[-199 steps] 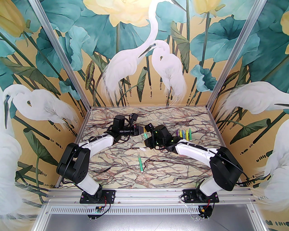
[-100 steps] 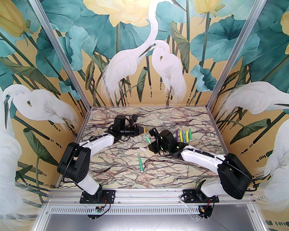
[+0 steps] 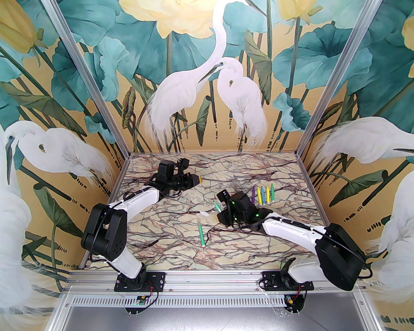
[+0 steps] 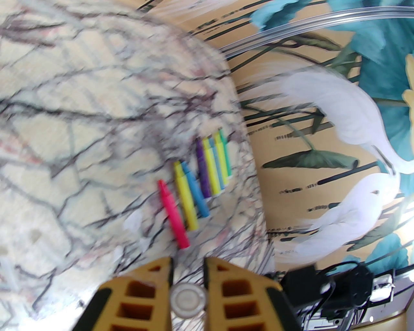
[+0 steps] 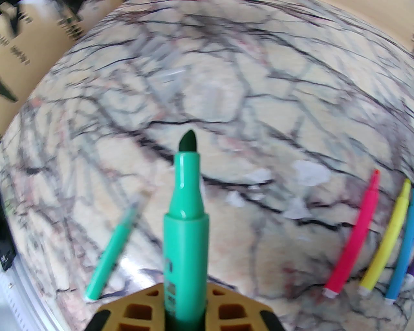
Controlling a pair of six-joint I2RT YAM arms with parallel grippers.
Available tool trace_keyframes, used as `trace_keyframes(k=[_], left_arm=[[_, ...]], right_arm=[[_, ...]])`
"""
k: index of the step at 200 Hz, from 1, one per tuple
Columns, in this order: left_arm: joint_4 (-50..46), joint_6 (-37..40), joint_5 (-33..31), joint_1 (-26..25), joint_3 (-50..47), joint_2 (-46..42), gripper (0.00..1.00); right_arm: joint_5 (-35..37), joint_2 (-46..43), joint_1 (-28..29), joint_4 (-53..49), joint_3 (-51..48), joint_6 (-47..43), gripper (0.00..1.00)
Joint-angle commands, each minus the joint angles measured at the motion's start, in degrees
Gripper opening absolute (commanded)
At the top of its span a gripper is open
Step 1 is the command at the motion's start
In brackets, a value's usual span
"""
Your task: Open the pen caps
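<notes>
Below heron murals [image 3: 207,80], pens [image 4: 194,190] on marble [image 3: 181,245]

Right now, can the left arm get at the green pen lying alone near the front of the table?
Probably not to grasp: the path to that green pen looks free, but the left claw is shut on a clear cap.

Marble-print tabletop [image 3: 181,249]: cream, dark purple-brown veins, walled on three sides. Back wall mural: pair of white egrets [image 3: 194,90], pale yellow lotus bloom [image 3: 181,19] above, teal leaves [image 3: 323,55] around. Left-wall egret [image 3: 55,145] and right-wall egret [image 3: 365,139] flank table. Left aluminium post [image 3: 90,77] and right aluminium post [image 3: 336,71] rise from back corners. Slotted aluminium rail [image 3: 210,278] runs along near table edge. Perforated metal strip [image 3: 210,302] just below it.
</notes>
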Motion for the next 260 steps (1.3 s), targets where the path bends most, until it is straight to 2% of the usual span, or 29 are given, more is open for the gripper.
trace_keyframes(k=[1, 34, 67, 122, 151, 208, 260], left_arm=[[-11.5, 6.7, -4.7, -1.8, 4.6, 3.2, 0.00], [-21.9, 10.3, -11.9, -4.8, 10.6, 8.6, 0.00], [-27.5, 10.7, -17.1, -6.2, 15.0, 13.5, 0.00], [-26.6, 8.3, -18.2, -7.7, 17.1, 19.3, 0.01], [-27.4, 8.2, -20.9, -8.6, 18.2, 21.0, 0.05], [-30.4, 7.7, -26.2, -8.8, 19.3, 22.3, 0.09], [-33.8, 8.5, -29.8, -8.9, 20.4, 22.5, 0.12]], right_arm=[[5.6, 2.5, -1.8, -0.7, 2.6, 3.4, 0.00], [10.1, 7.7, -3.6, -2.1, 6.3, 6.7, 0.00], [12.2, 12.8, -4.5, -3.8, 10.1, 9.2, 0.00], [11.6, 17.1, -6.1, -3.4, 11.5, 11.0, 0.00], [11.8, 18.0, -6.3, -3.5, 11.6, 10.9, 0.00], [12.9, 20.2, -6.3, -4.8, 12.9, 10.4, 0.00], [12.5, 20.4, -6.2, -5.0, 13.3, 9.3, 0.04]])
